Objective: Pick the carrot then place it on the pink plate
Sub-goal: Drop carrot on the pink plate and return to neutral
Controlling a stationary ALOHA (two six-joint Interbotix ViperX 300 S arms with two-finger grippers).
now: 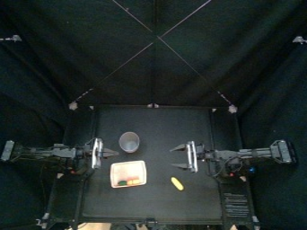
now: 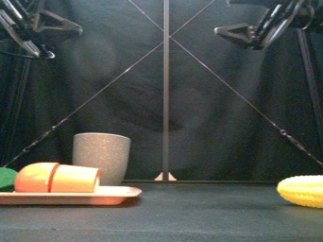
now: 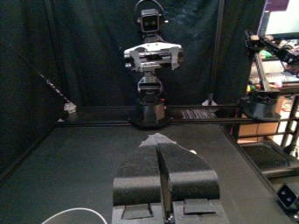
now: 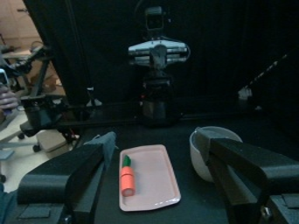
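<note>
already the carrot (image 4: 126,179) lies on the pink plate (image 1: 136,168), just in front of the grey cup (image 1: 129,139), as both arms hang at the table's sides: the left gripper (image 3: 162,153) pinched together and empty, the right gripper (image 4: 162,147) spread wide, holding nothing. the likely risk: the yellow corn (image 1: 178,183), loose beside the plate, gets mistaken for the target, or a needless grab shoves the plate.
</note>
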